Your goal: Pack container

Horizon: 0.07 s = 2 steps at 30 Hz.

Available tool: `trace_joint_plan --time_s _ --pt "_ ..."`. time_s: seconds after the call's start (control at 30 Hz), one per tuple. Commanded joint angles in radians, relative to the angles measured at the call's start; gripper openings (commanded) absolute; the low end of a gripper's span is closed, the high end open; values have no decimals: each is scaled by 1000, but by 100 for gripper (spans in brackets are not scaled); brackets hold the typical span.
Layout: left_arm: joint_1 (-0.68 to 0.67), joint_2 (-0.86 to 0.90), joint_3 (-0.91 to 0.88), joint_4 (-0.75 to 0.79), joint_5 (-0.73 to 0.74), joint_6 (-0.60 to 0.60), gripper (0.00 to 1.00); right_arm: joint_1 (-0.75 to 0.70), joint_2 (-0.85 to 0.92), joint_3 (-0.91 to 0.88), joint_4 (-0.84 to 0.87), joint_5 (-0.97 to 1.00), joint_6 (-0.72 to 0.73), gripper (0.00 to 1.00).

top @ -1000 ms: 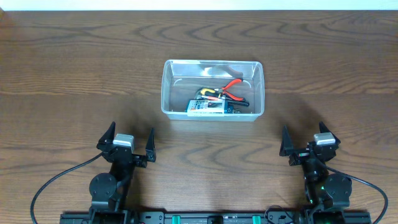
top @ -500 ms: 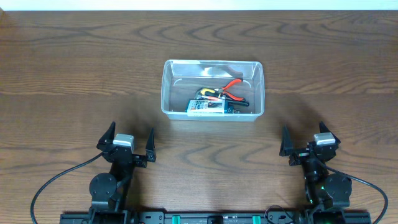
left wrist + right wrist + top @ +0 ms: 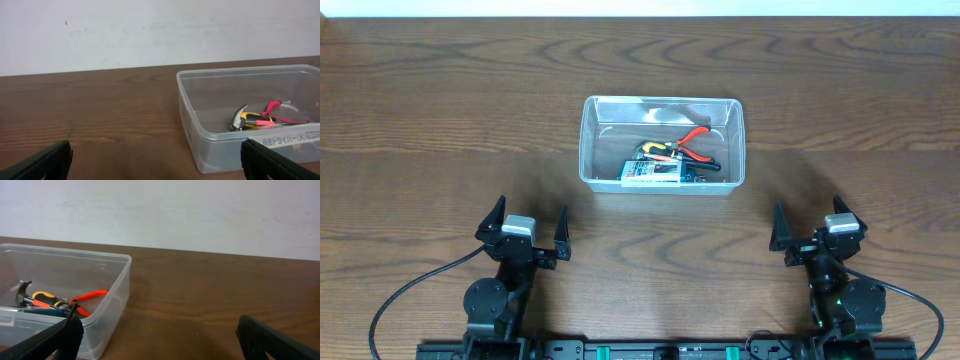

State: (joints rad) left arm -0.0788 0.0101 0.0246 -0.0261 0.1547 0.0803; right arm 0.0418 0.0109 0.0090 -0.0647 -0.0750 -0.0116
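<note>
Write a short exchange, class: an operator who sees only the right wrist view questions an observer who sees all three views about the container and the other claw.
Operator: Where is the left claw, and is it holding anything?
Observer: The left claw is open and empty, short of the container and off to its left, touching nothing.
Operator: My picture cuts off the container's left part. What lies there?
Observer: A blue-and-white box lies flat against the near wall, printed face up.
</note>
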Motion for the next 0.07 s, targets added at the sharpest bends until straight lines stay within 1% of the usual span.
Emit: trace_joint_plan --time_s 0.0,0.03 --pt "5 -6 -20 -28 33 13 98 -2 -6 -4 -2 -7 -12 99" --pt "5 -6 -20 -28 33 13 98 -2 -6 -4 -2 -7 -12 99"
